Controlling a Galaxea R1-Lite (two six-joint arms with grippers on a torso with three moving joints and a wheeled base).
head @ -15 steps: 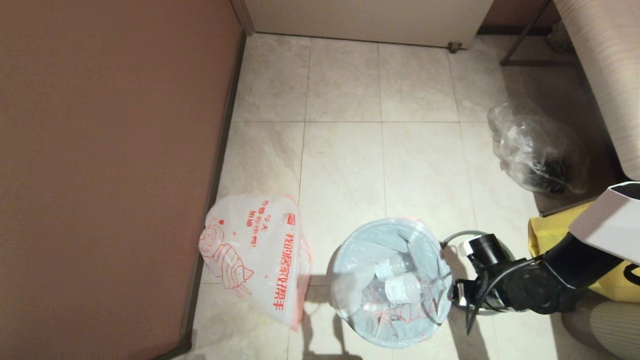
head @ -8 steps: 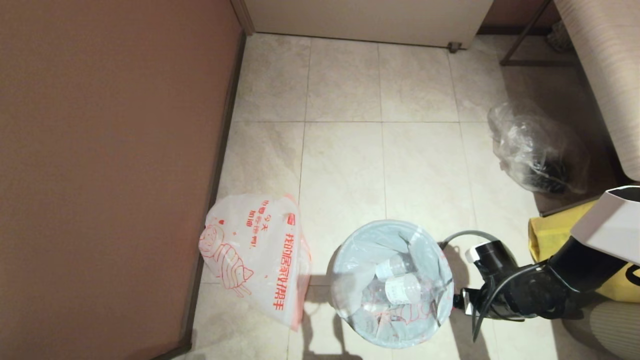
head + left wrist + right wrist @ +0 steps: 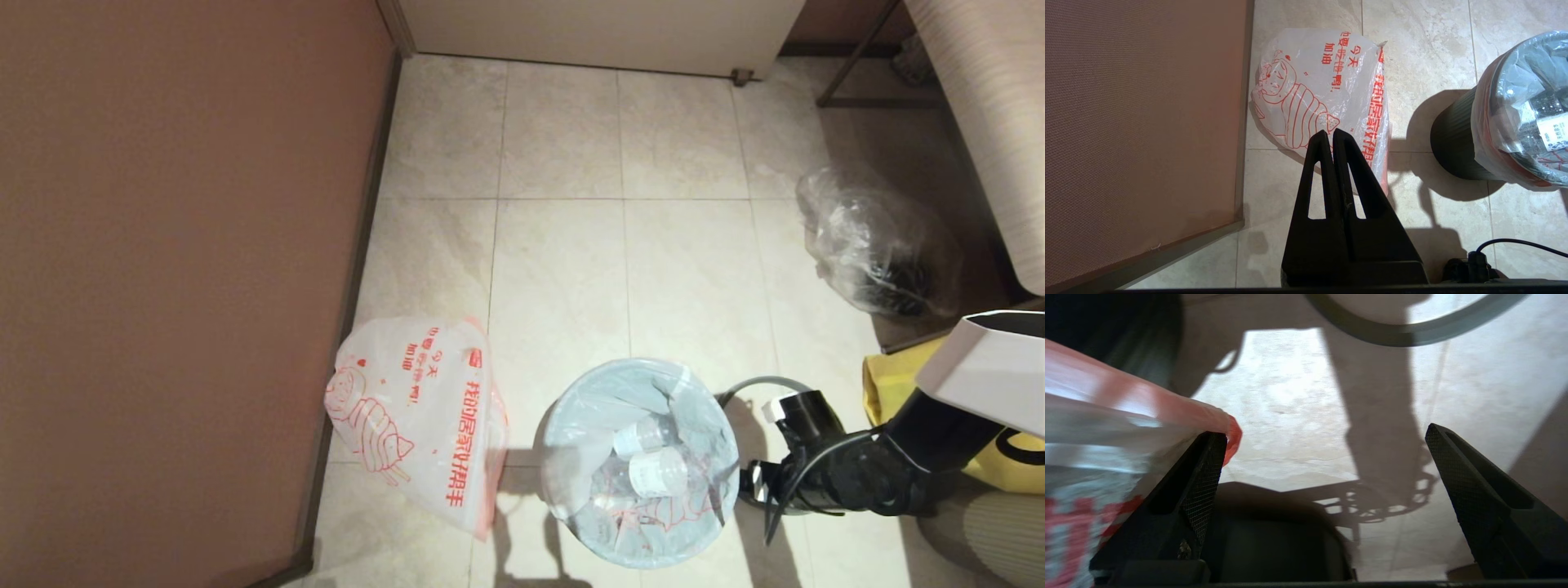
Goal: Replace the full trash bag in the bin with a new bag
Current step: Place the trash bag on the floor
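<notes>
Head view: round black bin standing upright on the tiled floor, mouth facing up, lined with the full trash bag. The bag's printed film is folded out over the bin's edge; clear plastic bottles lie inside, long axes roughly level.

New bag: flat on the floor to the bin's left, beside the brown wall, apart from the bin. Long axis runs from the far end toward the robot, angled slightly to the right; red print runs along that axis.

Right gripper: low, just beside the bin's right side, pointing toward it. In the right wrist view, fingers spread wide, nothing between them; the red-edged film of the full trash bag lies against the outside of one finger.

Left gripper: parked, fingers together, hanging above the near end of the new bag in the left wrist view.

Grey ring: on the floor behind the right gripper.

Clear bag with dark contents: far right. Yellow bag: behind the right arm.
</notes>
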